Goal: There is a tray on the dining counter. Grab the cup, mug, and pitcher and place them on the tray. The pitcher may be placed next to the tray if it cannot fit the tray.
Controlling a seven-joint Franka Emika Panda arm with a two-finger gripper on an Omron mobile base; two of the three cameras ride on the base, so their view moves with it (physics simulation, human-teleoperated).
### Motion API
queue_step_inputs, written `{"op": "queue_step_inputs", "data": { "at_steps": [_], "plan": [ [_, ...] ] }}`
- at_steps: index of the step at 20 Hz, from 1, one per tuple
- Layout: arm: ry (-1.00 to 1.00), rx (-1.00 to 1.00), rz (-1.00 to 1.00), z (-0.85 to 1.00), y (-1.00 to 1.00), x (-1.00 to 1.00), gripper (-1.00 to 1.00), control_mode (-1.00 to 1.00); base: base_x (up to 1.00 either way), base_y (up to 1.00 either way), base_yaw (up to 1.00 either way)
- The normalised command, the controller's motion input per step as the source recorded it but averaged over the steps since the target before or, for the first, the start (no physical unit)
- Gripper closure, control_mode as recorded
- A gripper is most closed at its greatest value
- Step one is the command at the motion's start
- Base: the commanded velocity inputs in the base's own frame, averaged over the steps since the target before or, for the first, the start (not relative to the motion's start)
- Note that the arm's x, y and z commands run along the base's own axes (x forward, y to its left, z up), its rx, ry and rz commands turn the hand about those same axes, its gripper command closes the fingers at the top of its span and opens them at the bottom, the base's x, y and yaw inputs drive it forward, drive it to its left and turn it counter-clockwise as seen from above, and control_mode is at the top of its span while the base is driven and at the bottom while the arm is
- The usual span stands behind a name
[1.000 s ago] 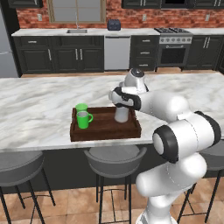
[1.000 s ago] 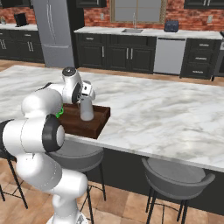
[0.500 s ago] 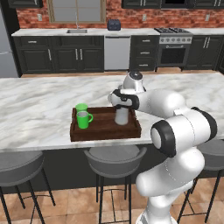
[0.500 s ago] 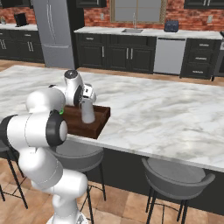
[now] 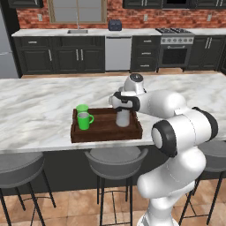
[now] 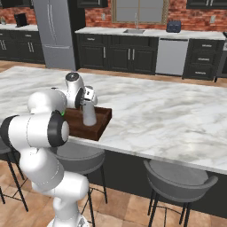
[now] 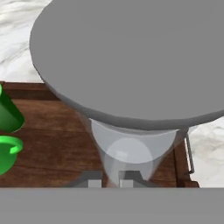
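The dark brown tray [image 5: 106, 130] lies on the white marble dining counter [image 5: 35, 110] near its front edge. In the tray's left half the green cup [image 5: 82, 108] stands just behind the green mug [image 5: 84, 121]. The grey pitcher [image 5: 122, 118] is upright in the right half, and my gripper [image 5: 122, 108] comes down on it from above, shut on the pitcher. In the right base view the pitcher [image 6: 89, 115] sits under the gripper [image 6: 88, 103], inside the tray [image 6: 99, 124]. The hand view has the pitcher's round lid [image 7: 131, 57] close up, the cup [image 7: 8, 113] and mug [image 7: 5, 153] at the left, and the gripper [image 7: 110, 180] low.
Grey round stools [image 5: 117, 156] [image 6: 179, 175] stand under the counter's front edge. Marble [image 6: 168, 119] stretches wide to the tray's right and left. Behind are dark cabinets, a sink, a stove [image 5: 175, 42] and a steel fridge [image 6: 55, 35].
The pitcher stays in the tray's right half with the gripper on it. The arm, gripper and pitcher have shifted a little.
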Motion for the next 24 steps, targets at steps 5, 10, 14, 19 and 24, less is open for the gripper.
{"op": "queue_step_inputs", "data": {
  "at_steps": [5,10,14,19,24],
  "plan": [
    [0.0,0.0,0.0,0.0,0.0,0.0,1.0,-1.0,0.0,0.0,0.0],
    [0.0,0.0,0.0,0.0,0.0,0.0,1.0,-1.0,0.0,0.0,0.0],
    [0.0,0.0,0.0,0.0,0.0,0.0,1.0,-1.0,0.0,0.0,0.0],
    [0.0,0.0,0.0,0.0,0.0,0.0,-1.0,-1.0,0.0,0.0,0.0],
    [0.0,0.0,0.0,0.0,0.0,0.0,-1.0,-1.0,0.0,0.0,0.0]
  ]
}}
